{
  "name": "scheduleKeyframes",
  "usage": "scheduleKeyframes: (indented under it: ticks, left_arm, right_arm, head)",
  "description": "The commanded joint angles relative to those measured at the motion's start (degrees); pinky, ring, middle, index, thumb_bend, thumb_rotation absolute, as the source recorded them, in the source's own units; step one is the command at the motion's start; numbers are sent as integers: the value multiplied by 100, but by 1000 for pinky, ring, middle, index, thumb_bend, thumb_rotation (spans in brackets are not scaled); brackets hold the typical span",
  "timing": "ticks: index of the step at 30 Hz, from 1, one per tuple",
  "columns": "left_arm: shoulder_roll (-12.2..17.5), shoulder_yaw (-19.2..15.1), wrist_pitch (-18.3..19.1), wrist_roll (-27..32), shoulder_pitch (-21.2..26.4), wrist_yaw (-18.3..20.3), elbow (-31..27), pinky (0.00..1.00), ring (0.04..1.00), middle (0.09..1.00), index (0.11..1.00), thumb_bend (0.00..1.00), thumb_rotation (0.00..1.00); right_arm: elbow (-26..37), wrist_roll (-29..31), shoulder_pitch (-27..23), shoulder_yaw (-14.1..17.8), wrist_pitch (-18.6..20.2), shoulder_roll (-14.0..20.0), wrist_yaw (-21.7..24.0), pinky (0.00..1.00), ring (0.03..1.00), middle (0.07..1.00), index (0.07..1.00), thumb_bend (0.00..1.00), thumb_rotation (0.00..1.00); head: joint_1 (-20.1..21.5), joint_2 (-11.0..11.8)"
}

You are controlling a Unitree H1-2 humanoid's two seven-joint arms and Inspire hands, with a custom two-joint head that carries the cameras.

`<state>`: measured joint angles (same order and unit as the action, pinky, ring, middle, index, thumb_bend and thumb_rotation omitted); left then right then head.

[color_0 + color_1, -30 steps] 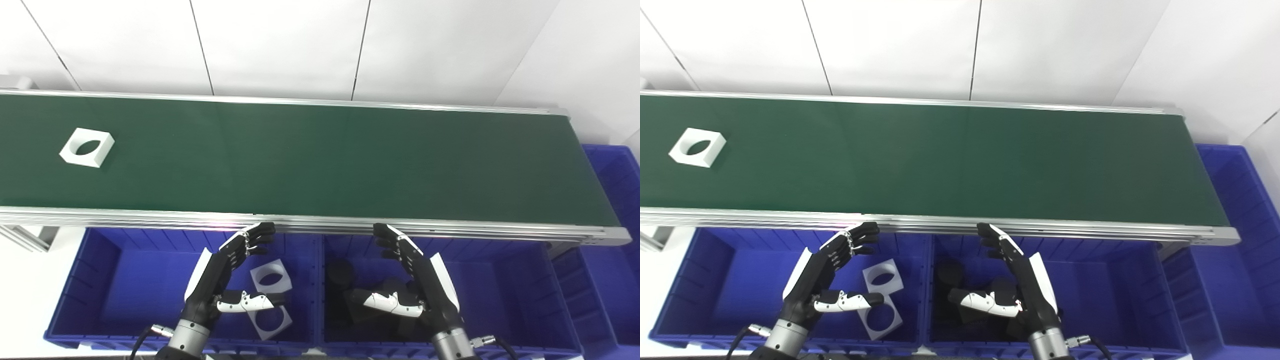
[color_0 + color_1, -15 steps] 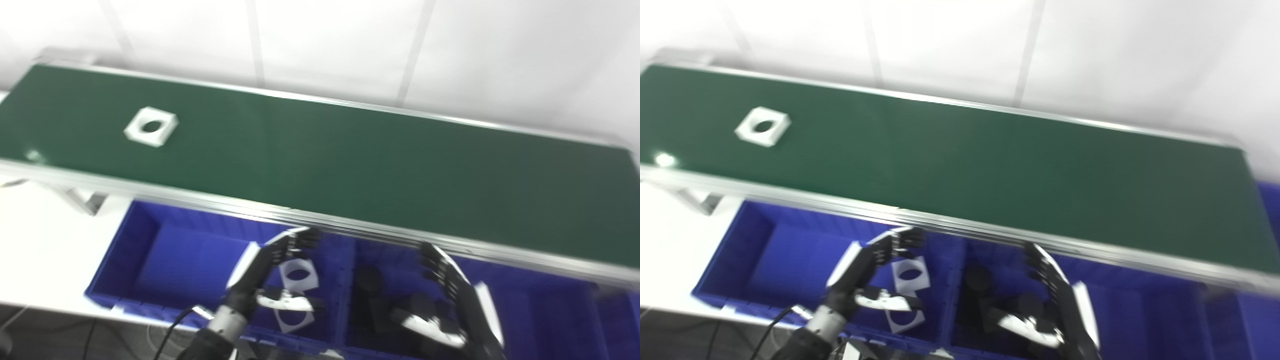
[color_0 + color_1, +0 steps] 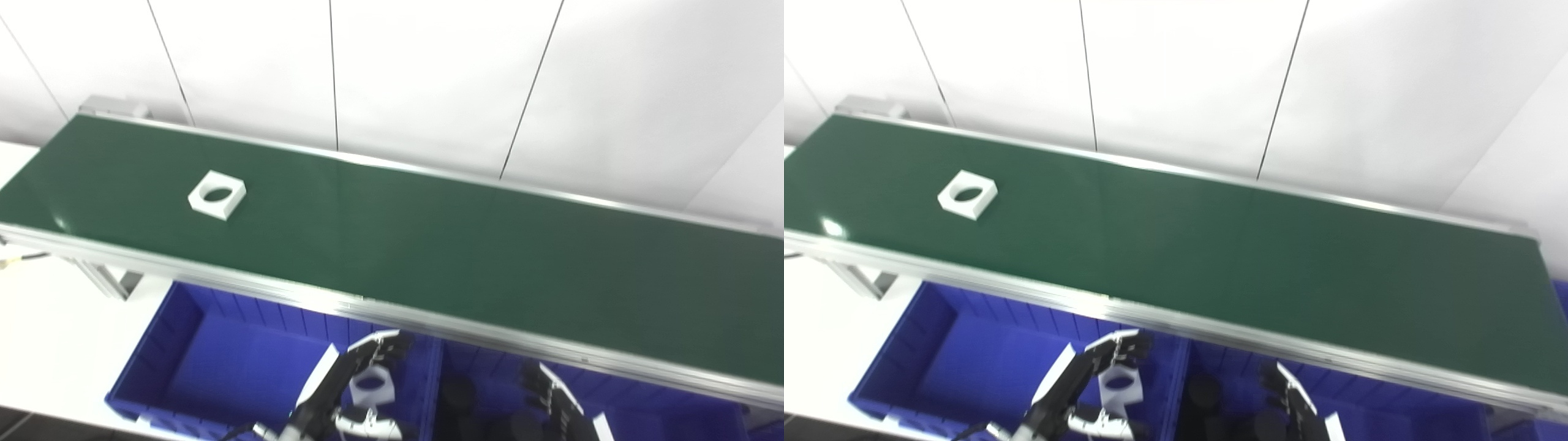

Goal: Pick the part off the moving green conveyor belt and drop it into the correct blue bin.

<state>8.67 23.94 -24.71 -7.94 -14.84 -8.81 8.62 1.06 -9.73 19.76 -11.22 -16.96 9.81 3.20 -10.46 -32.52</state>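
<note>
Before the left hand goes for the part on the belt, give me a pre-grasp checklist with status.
1. White square part lying flat on green belt: ok.
2. Left hand empty, fingers apart: ok.
3. Left hand over the part: not ok, it is low over the left blue bin.
4. Belt between hand and part free of other things: ok.
5. Right hand open: ok, though partly cropped at the frame edge.

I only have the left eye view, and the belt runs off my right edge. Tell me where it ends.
Observer: In the right eye view the green belt stops at a silver frame corner, inside the picture.
Operator: Report anything beyond that end.
Observer: A strip of blue, possibly another bin, shows at the picture's edge just past it.
</note>
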Motion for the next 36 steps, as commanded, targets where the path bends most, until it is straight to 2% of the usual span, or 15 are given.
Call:
scheduleKeyframes:
  ticks: [1,4,12,16,19,23,25,30,36]
  left_arm:
    - [58,-54,-221,240,14,45,-339,673,737,778,768,901,242]
    - [125,-170,-221,444,16,194,-568,670,735,778,761,906,244]
    - [562,-574,-220,308,338,350,-1256,667,748,782,778,915,284]
    - [921,-891,-219,448,622,738,-1565,709,782,805,804,892,287]
    - [1094,-1201,-214,58,737,823,-1724,719,797,832,832,876,364]
    - [1414,-1483,-53,262,1007,1234,-1895,763,823,848,842,858,317]
    - [1538,-1594,106,300,1158,1420,-1936,807,850,860,850,847,317]
    - [1686,-1854,343,332,1593,1746,-1872,786,846,861,845,827,298]
    - [2038,-2086,662,166,2260,2136,-1574,806,855,876,863,793,308]
  right_arm:
    - [49,-7,-57,7,-362,-62,-25,774,832,847,854,803,274]
    - [7,24,-71,-2,-343,-93,6,785,839,851,857,804,266]
    - [-198,53,-173,-2,-521,-166,-2,760,827,844,856,799,207]
    - [-265,71,-234,7,-505,-198,8,751,823,845,858,809,216]
    - [-290,49,-261,6,-512,-197,12,756,824,845,858,808,214]
    - [-333,88,-293,14,-541,-188,26,764,832,844,856,808,210]
    - [-373,101,-315,22,-579,-172,31,763,830,838,853,811,208]
    - [-401,81,-348,23,-550,-127,53,756,828,837,856,809,220]
    - [-428,162,-361,22,-581,-131,84,760,824,837,851,807,200]
  head:
    - [5,47]
    - [12,104]
    - [1,288]
    - [-23,344]
    - [-11,344]
    - [34,347]
    - [37,355]
    - [16,390]
    - [25,405]
